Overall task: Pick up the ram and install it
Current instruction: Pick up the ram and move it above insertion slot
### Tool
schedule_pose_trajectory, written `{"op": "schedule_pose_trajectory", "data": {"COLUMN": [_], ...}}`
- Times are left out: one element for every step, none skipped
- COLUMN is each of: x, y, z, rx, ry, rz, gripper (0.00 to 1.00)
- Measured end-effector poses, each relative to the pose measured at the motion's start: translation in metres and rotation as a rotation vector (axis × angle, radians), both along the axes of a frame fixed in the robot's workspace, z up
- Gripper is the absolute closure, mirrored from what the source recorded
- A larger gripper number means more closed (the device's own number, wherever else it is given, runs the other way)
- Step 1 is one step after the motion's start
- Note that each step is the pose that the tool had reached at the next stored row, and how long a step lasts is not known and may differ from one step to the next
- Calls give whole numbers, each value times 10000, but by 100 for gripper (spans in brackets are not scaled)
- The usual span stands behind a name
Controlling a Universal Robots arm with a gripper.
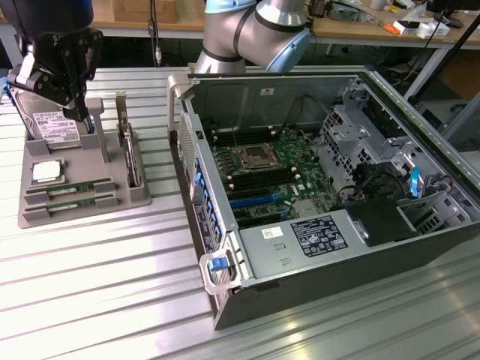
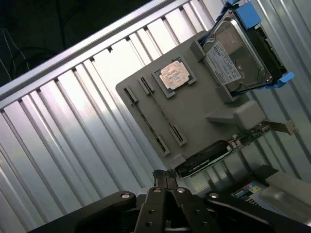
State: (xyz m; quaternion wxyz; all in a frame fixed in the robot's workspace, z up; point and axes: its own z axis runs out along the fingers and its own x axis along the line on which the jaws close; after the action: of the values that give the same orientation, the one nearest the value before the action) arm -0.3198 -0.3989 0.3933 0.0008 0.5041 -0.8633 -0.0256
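The jaws are pressed together and hold nothing, hanging above the ram end of the gray tray [image 1: 86, 214]. On the tray, by the CPU chip [image 1: 46, 171], the ram [image 1: 71, 187] sits untouched in its slot, 1 of 2 green sticks side by side, apart from the jaws. This looks like the approach before pickup. A grasp would call for parting the jaws and lining them over the stick's thin edge. The open computer case [image 1: 315, 277] stands on the tabletop [image 1: 97, 292] at the exterior view's right.

A silver-grey arm [image 1: 251, 34] with a pale-blue cap [image 1: 225, 4] is seen; silver screws [image 2: 126, 195] are set in the black gripper [image 2: 165, 174], behind its fingers [image 2: 159, 178].
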Motion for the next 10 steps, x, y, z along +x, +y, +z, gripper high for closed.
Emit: {"op": "schedule_pose_trajectory", "data": {"x": [0, 0, 0, 0, 0, 0, 0, 0, 0, 0], "y": [0, 0, 0, 0, 0, 0, 0, 0, 0, 0], "z": [0, 0, 0, 0, 0, 0, 0, 0, 0, 0], "rx": [0, 0, 0, 0, 0, 0, 0, 0, 0, 0], "ry": [1, 0, 1, 1, 0, 0, 1, 1, 0, 1], "rz": [65, 146, 322, 456, 588, 702, 861, 1087, 1220, 1392], "gripper": [89, 89, 89, 89, 89, 89, 89, 89, 89, 89]}}
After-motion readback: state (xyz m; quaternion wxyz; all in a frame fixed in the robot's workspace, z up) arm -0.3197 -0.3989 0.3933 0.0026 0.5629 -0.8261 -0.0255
